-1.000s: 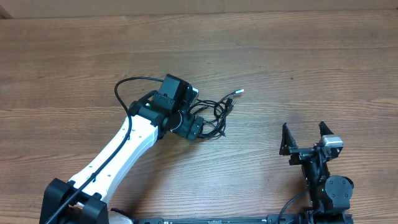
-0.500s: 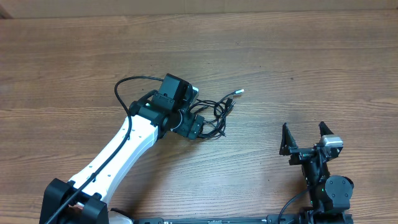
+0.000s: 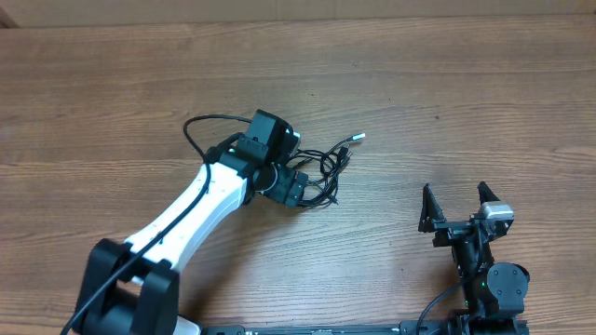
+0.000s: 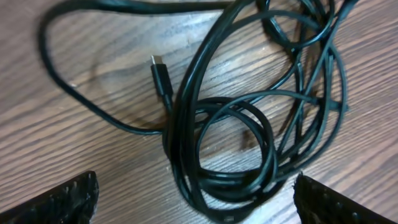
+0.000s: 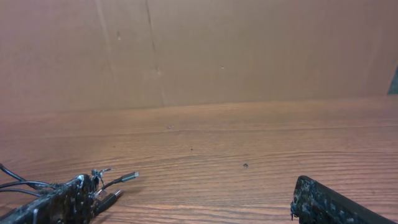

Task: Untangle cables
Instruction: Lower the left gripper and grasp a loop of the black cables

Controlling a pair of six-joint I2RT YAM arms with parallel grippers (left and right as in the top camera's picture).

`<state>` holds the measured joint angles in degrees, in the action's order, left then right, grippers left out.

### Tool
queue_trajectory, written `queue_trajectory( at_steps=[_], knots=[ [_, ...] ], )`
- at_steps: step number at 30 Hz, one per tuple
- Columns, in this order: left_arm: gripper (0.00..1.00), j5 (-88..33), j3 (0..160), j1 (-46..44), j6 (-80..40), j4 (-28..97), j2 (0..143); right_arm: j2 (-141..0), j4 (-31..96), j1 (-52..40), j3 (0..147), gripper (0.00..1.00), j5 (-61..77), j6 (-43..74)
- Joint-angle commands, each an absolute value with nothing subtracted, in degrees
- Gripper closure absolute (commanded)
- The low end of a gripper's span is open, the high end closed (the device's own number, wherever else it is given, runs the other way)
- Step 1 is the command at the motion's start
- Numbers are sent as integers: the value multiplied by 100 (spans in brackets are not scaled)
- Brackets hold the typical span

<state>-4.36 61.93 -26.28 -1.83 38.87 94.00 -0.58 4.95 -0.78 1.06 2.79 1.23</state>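
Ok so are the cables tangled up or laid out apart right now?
Tangled. In the left wrist view the cables loop over and through one another in one clump, with one plug end sticking out beside it.

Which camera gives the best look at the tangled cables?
The left wrist view: the cables fill the frame, so the overlapping loops and a plug end are clear. The overhead view shows them as a small knot partly under the left gripper. The right wrist view catches only a few ends low at the left edge.
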Motion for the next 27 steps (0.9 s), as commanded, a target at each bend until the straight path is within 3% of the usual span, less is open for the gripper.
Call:
queue_trajectory(
  at_steps=[1, 6, 20, 24, 27],
  knots=[
    [0, -650, 6298, -2670, -346, 3785, 9631, -16, 464, -51, 45, 0, 307, 78],
    [0, -777, 6298, -2670, -438, 3583, 9699, -16, 464, -51, 45, 0, 307, 78],
    [21, -751, 6298, -2672, -432, 3247, 9778, -16, 464, -51, 45, 0, 307, 78],
    [21, -805, 6298, -2672, -480, 3240, 9937, -16, 464, -51, 45, 0, 307, 78],
    [30, -1168, 6298, -2672, -480, 3146, 9939, -16, 462, -51, 45, 0, 307, 78]
  ],
)
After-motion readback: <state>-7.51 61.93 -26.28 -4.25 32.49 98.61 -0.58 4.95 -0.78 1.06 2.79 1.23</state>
